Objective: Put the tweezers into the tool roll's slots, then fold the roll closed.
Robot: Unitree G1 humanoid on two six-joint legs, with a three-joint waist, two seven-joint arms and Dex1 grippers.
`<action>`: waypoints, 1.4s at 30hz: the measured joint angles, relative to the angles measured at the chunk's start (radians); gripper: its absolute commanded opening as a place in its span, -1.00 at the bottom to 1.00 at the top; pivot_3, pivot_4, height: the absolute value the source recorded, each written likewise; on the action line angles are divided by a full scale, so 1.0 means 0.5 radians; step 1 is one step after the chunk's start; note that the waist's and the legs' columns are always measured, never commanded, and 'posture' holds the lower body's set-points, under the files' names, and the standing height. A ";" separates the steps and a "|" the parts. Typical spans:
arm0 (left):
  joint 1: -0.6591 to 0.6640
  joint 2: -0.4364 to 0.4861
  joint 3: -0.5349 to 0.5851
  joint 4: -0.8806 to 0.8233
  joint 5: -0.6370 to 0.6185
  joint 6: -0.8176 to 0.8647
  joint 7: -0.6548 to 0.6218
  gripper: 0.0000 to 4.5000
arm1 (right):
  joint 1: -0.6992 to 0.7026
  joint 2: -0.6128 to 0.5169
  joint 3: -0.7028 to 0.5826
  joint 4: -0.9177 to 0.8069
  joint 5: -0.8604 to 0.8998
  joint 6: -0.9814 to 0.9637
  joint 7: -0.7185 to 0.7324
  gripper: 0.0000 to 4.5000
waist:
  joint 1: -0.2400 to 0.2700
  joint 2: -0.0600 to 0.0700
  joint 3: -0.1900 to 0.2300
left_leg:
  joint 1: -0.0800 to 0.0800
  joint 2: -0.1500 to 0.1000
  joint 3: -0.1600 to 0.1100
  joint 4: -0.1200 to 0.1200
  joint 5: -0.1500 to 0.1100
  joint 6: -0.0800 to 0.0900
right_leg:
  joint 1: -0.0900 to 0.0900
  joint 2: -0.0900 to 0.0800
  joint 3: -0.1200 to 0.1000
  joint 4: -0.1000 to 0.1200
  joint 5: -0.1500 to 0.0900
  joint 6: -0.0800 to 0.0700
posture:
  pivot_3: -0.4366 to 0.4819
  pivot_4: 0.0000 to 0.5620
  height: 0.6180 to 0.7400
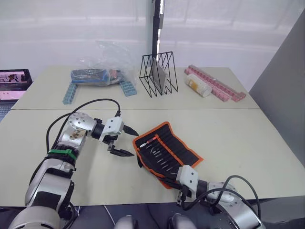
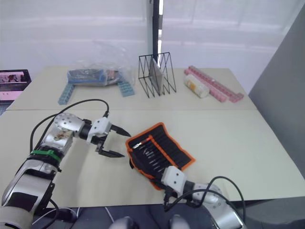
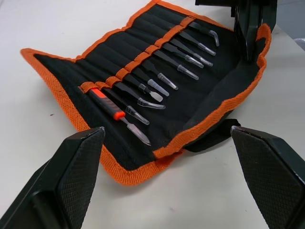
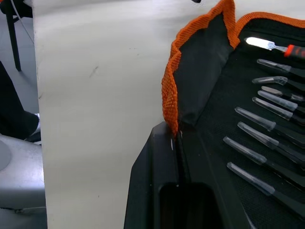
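Tweezers all seated in slots, roll lying open mid-table and not yet folded; right gripper pinches roll's near orange edge, left gripper hovers spread wide just left of roll, holding nothing.

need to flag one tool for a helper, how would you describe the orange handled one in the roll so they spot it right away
Start at the near cream table, where the open black tool roll with orange trim lies between the two grippers. Go to the end of its tool row nearest the left gripper. The last tool there has a bright orange-red handle; every neighbouring tool is plain black with a clear tip cap.
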 measured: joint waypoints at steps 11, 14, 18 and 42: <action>-0.161 -0.160 -0.224 0.399 0.020 -0.305 -0.001 0.21 | 0.094 -0.018 -0.028 -0.110 -0.038 0.049 -0.096 -1.00 | 0.005 -0.001 0.001 | -0.001 0.000 0.000 0.001 -0.001 0.001 | 0.000 0.000 0.001 0.000 0.001 0.002 | -0.05 -0.47 0.95; -0.161 -0.159 -0.271 0.410 -0.023 -0.306 -0.001 -0.23 | 0.099 -0.018 -0.028 -0.110 -0.043 0.053 -0.111 -1.00 | 0.005 -0.001 0.001 | -0.001 0.000 -0.001 0.002 -0.001 0.001 | 0.000 0.000 0.001 0.000 0.001 0.002 | -0.05 -0.47 0.95; -0.153 -0.127 -0.355 0.379 -0.092 -0.305 -0.001 -0.82 | 0.100 -0.018 -0.028 -0.110 -0.046 0.055 -0.126 -1.00 | 0.005 -0.001 0.001 | -0.001 0.000 -0.001 0.002 -0.001 0.001 | 0.001 0.000 0.001 0.000 0.001 0.002 | -0.05 -0.47 0.95; 1.128 0.728 -0.024 -1.455 -0.608 0.623 0.330 -0.99 | -0.088 0.041 0.032 -0.124 -0.063 0.139 -0.161 -1.00 | -0.013 0.002 0.002 | 0.001 0.008 -0.002 0.002 -0.001 0.001 | 0.000 -0.002 0.004 0.004 0.001 0.002 | -0.05 -0.47 0.95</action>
